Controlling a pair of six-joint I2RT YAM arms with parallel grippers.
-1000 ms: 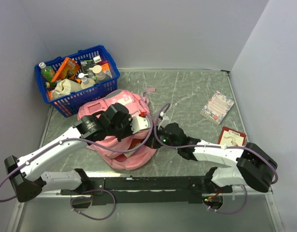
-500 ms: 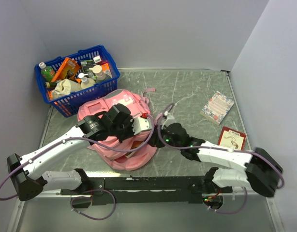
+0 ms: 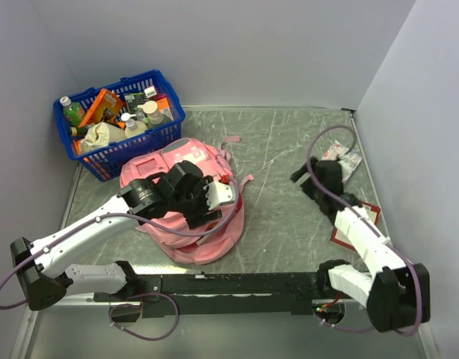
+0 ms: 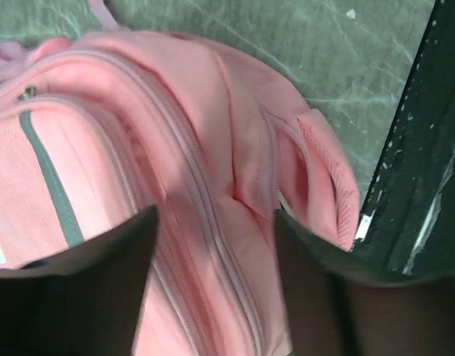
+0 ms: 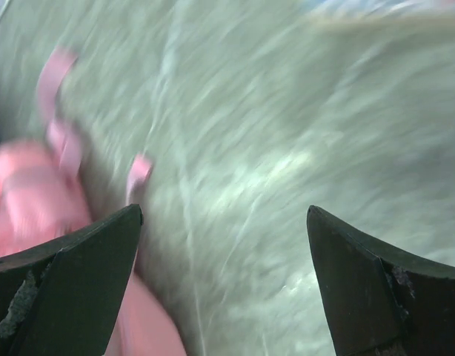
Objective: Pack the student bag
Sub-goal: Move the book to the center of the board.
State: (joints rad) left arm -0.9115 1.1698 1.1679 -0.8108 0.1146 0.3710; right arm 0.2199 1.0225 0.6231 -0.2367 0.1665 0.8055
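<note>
Since the large soft pink fabric backpack [image 3: 214, 238], slumped centre-left in the top view, looks limp and light, its zipper seam [image 4: 168, 141] seems the firmest hold; left gripper [image 4: 216, 222] above it and right gripper [image 5: 224, 215] both gape, empty.

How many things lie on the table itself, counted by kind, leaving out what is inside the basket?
student bag, pink: 1
basket, blue: 1
booklets: 2, the floral booklet and the red booklet
Total: 4
</note>
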